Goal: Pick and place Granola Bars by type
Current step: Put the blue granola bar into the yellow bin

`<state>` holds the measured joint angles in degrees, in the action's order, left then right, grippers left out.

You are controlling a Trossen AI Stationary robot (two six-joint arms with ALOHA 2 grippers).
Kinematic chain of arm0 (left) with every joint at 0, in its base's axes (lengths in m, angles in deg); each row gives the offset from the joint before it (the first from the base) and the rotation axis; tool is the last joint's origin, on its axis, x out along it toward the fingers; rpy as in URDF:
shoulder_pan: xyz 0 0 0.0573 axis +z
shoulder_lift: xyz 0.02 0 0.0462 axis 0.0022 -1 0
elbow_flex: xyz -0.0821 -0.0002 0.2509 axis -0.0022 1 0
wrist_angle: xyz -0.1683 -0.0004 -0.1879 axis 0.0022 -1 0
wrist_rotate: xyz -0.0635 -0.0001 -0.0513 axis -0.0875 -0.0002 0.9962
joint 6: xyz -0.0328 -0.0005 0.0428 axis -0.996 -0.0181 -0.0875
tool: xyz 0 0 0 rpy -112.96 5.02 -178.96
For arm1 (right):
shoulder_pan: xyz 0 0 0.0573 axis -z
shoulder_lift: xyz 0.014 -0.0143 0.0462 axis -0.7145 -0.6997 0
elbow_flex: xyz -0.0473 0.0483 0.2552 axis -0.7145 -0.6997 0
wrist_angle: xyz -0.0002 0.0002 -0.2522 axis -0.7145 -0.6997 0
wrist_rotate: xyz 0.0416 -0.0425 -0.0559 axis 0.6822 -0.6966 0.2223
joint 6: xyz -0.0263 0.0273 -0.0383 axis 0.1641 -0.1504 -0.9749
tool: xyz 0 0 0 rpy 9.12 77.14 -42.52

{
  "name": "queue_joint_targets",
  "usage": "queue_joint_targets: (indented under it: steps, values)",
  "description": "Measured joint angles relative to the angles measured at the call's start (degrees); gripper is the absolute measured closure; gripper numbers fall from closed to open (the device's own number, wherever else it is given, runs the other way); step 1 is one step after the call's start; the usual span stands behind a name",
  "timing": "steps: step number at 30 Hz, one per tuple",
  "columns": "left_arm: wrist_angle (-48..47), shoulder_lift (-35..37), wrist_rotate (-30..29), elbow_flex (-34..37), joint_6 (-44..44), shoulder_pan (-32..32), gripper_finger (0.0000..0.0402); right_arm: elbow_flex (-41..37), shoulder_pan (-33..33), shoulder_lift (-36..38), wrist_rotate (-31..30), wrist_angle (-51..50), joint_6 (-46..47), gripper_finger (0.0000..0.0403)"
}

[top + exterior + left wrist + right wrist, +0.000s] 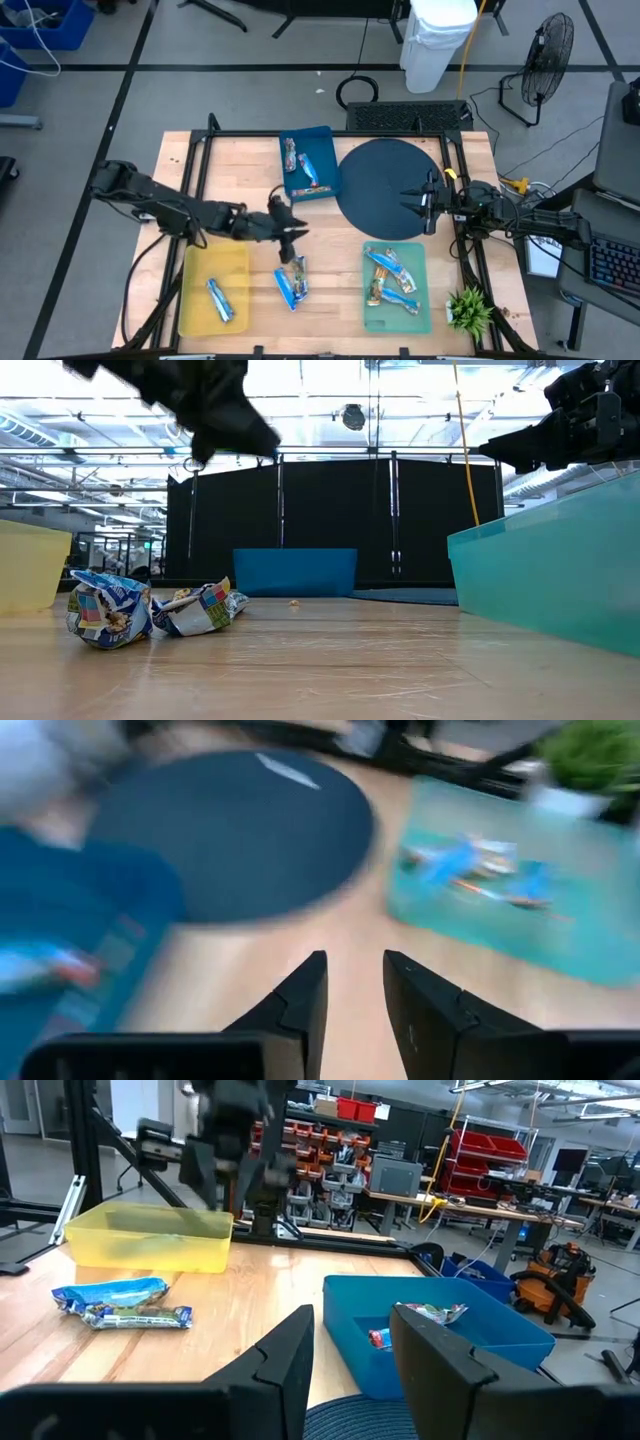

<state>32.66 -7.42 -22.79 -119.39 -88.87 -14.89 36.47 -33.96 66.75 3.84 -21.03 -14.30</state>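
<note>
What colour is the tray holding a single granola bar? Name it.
Yellow. The tray holds one blue-wrapped bar, shown best in the high view.

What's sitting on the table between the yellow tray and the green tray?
Two blue-and-white granola bars lie on bare wood between the yellow tray and green tray, seen in the high view.

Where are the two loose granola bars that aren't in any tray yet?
In the high view the two loose granola bars lie on bare wood near the table's front edge, between the yellow tray and the green tray, just below the left end effector.
</note>
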Motion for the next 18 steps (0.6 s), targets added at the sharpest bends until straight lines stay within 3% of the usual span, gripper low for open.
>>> queue_joint_targets:
  steps: [3,7,12,18]
  values:
    - [5.16,0.17,9.54,5.35,-9.70,1.86,0.0295,0.00,0.02,-0.02,0.00,-0.10,0.00,0.0277]
    - [4.91,-2.57,15.41,6.10,-18.83,1.35,0.0295,-0.02,0.00,-0.29,0.00,-0.10,-0.02,0.0277]
    - [7.12,-9.02,21.10,2.07,-19.74,-2.91,0.0306,0.00,0.02,-0.89,0.00,0.02,-0.02,0.0277]
    - [1.46,-18.75,23.53,-6.71,-16.83,-7.24,0.0384,-0.01,0.01,-1.30,0.00,-0.17,-0.01,0.0277]
